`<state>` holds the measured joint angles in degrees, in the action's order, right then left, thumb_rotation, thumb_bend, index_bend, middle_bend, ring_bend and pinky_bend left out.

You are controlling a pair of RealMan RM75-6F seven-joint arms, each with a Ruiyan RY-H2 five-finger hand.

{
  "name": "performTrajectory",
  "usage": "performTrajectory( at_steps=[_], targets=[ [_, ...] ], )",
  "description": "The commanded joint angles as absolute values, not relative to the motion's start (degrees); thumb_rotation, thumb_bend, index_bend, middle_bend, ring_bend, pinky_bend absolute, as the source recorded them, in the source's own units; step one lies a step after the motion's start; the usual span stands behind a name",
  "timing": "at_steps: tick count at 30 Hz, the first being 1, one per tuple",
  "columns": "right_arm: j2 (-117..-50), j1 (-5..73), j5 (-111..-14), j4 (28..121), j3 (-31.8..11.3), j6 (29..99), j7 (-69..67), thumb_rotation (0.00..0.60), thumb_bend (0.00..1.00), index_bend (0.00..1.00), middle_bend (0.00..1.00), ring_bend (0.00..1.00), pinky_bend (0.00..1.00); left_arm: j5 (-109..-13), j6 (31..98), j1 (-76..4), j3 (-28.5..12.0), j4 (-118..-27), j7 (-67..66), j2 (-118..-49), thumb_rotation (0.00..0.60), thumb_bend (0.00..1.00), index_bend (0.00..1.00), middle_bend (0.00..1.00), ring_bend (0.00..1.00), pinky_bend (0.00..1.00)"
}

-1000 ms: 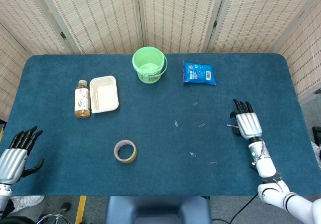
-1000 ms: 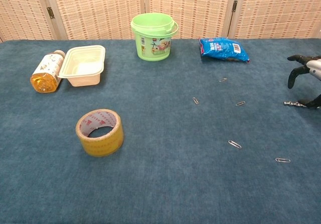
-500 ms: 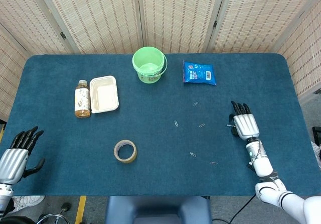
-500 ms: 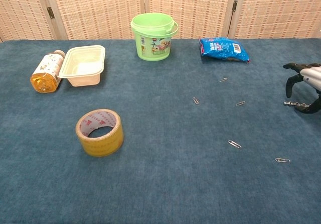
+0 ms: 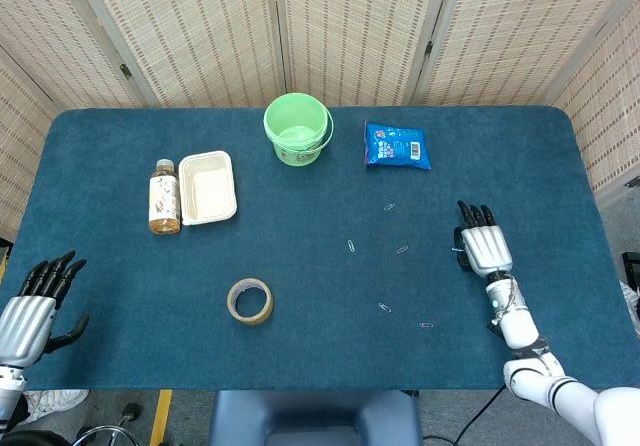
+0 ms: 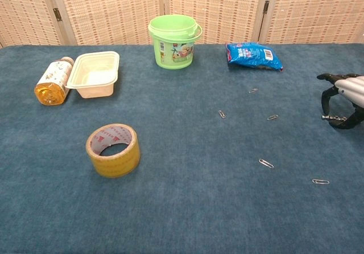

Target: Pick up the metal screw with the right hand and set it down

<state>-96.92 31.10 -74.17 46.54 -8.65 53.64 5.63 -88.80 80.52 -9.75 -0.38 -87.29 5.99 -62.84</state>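
While lying on the cloth, metal screw (image 6: 330, 117) between right hand (image 6: 344, 97) fingers, ungripped

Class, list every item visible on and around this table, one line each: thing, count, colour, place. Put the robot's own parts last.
Bucket: one, green, far centre.
Snack packet: one, blue, right of bucket.
Food box: one, cream, left.
Bottle: one, amber, lying beside the box.
Tape roll: one, yellow, near centre-left.
Paper clips: five, silver, scattered centre-right.
Metal screw: one, silver, at right hand.
Table: one, blue.
Left hand: one, near-left edge.
Right hand: one, fingers curved around screw.
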Motion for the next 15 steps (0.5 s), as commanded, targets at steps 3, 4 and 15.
performTrajectory(
  at_steps=[3, 4, 15],
  targets=[
    [-97.2, 31.5, -73.9, 46.2, -8.8, 53.0, 5.7, 0.6, 0.35, 0.5, 0.0, 0.0, 0.0, -88.6, 80.5, -9.8, -0.4, -87.3, 6.1, -62.8, 0.6, 0.43, 0.0, 0.0, 0.0, 0.0],
    [-97.2, 31.5, -73.8, 46.1, -8.8, 52.9, 5.6, 0.6, 0.35, 0.5, 0.0, 0.0, 0.0, -88.7, 80.5, -9.8, -0.4, -87.3, 6.1, -62.8, 0.6, 0.43, 0.0, 0.0, 0.0, 0.0],
    [-97.4, 31.7, -72.9, 46.2, -9.0, 51.9, 6.4, 0.6, 0.36, 0.56, 0.01, 0.0, 0.0, -88.9, 80.8, -9.7, -0.4, -87.2, 6.5, -62.8, 0.6, 0.43, 0.0, 0.0, 0.0, 0.0]
  ],
)
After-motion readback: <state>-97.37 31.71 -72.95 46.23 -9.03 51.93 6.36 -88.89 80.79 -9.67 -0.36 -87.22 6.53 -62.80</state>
